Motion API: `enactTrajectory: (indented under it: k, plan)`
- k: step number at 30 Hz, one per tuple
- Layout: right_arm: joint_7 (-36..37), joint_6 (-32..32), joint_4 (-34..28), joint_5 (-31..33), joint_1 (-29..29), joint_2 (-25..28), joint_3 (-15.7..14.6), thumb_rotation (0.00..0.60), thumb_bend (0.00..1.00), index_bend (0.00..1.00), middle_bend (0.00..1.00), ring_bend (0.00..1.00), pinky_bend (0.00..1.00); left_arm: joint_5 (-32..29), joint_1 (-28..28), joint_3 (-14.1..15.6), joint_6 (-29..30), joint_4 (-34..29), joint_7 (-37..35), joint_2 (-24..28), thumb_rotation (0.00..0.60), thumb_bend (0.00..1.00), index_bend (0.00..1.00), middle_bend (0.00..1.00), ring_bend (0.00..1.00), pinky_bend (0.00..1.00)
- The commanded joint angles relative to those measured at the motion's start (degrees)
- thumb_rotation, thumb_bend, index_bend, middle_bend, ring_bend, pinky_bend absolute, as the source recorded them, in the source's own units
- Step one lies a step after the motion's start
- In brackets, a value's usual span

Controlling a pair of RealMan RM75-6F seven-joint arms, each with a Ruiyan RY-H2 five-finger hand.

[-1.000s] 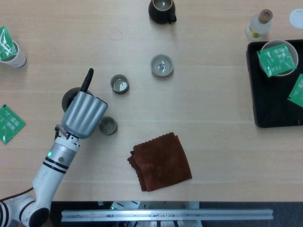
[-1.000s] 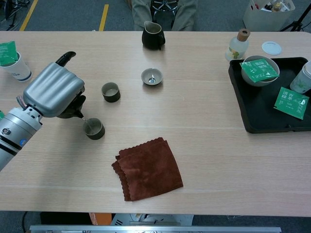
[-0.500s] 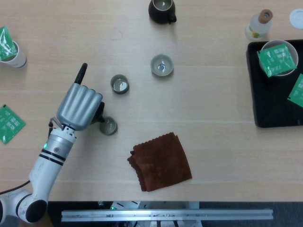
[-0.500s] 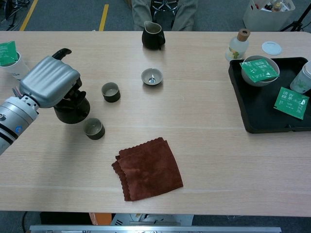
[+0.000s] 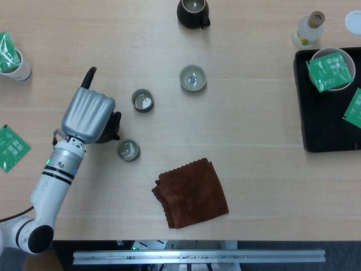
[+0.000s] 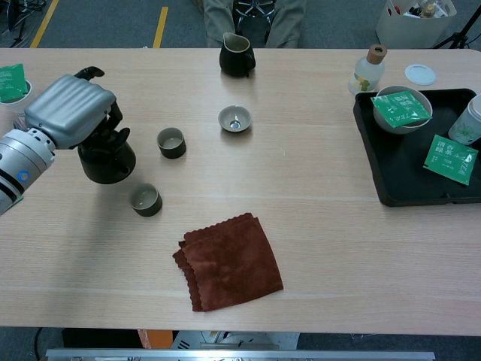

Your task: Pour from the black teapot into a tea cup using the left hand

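My left hand grips the black teapot from above; the pot stands upright at the table's left, mostly hidden under the hand in the head view. Its handle sticks out behind the hand. A dark tea cup stands just right of and nearer than the pot, apart from it. A second dark cup and a pale cup stand farther back. The right hand appears in neither view.
A folded brown cloth lies near the front. A black pitcher stands at the far edge. On the right are a bottle and a black tray. A paper cup stands far left.
The teapot, tilted with its spout over the near cup a second ago, has swung back upright and moved left and away from the cup with my left hand.
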Motion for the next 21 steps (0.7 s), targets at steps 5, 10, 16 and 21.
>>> enactTrajectory:
  k: [5,10,16,21]
  plan:
    - [-0.26,-0.82,0.20,0.34,0.46,-0.42,0.13,0.600,0.07,0.32,0.38,0.21,0.23,-4.33,-1.37,-1.63,-3.68,1.58,-6.00,1.02,0.384,0.47,0.85,1.00,0.84,0.10]
    - [-0.45,-1.33,0.28,0.67,0.76,-0.53,0.27,0.600,0.07,0.32,0.38,0.21,0.23,-3.64,-2.48,-1.42,-6.17,4.09,-10.47,1.50,0.401,0.47,0.85,1.00,0.84,0.10]
    - [-0.49,-1.67,0.38,0.91,0.94,-0.68,0.33,0.600,0.07,0.32,0.38,0.21,0.23,-3.88,-3.41,-1.02,-7.85,7.27,-13.22,1.26,0.401,0.47,0.85,1.00,0.83,0.10]
    - [-0.34,-1.68,0.52,1.05,0.93,-0.64,0.36,0.600,0.07,0.32,0.38,0.21,0.23,-6.19,-3.66,-1.29,-7.88,9.67,-13.41,0.45,0.403,0.47,0.84,1.00,0.82,0.10]
